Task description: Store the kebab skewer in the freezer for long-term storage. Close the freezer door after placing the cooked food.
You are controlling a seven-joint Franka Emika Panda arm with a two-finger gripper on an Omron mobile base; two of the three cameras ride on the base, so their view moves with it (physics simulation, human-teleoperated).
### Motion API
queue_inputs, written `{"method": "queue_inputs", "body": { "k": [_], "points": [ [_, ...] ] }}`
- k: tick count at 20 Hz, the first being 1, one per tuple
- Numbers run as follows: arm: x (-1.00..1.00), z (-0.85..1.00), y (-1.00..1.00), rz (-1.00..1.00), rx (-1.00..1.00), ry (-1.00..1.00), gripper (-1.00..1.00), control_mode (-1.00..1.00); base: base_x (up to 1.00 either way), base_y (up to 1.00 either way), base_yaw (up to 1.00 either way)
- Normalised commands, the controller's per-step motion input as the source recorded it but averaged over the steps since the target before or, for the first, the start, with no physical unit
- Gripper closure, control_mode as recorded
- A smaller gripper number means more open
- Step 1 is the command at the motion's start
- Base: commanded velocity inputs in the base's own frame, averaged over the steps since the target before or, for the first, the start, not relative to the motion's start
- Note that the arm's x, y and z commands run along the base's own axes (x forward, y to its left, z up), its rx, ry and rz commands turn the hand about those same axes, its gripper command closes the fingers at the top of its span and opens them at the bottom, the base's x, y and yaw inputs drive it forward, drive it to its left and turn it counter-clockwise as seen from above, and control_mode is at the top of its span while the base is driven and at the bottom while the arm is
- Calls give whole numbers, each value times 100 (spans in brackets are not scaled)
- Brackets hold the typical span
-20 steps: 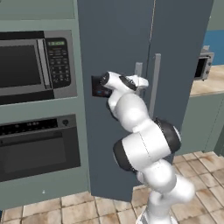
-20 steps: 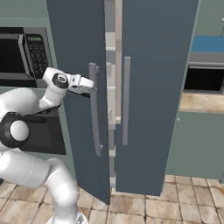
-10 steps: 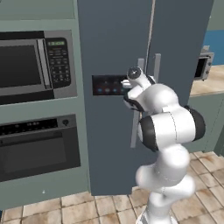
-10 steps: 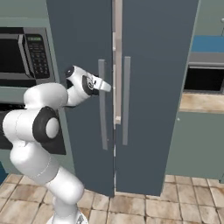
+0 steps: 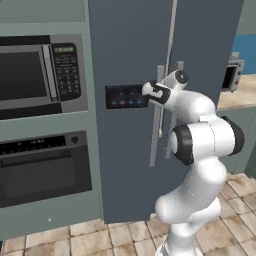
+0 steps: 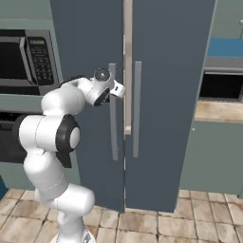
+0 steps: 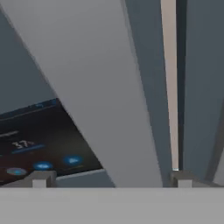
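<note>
you can read one figure: "37", pale on the dark control panel [image 7: 39, 148] of the freezer door [image 7: 87, 65], seen in the hand view. just below that figure on the same panel sit small blue lights, which are marks and not letters. the microwave [image 5: 40, 75], to the left of the freezer door, has a green-lit display [image 5: 64, 49] above its keypad, too blurred to read.

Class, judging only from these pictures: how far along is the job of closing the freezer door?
Looks done: nothing certain; the kebab skewer's whereabouts cannot be told. In hand: the open gripper faces the freezer door, its grey handle between the fingers. Left: a pale gap between the doors suggests it is not fully shut.
</note>
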Motion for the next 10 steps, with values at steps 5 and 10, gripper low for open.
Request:
{"method": "queue_inputs", "body": {
  "k": [5, 10],
  "points": [
    [64, 8, -47, 21, 12, 3, -100, -100, 0, 0, 0],
    [38, 0, 8, 0, -11, 5, -100, -100, 0, 0, 0]
  ]
}}
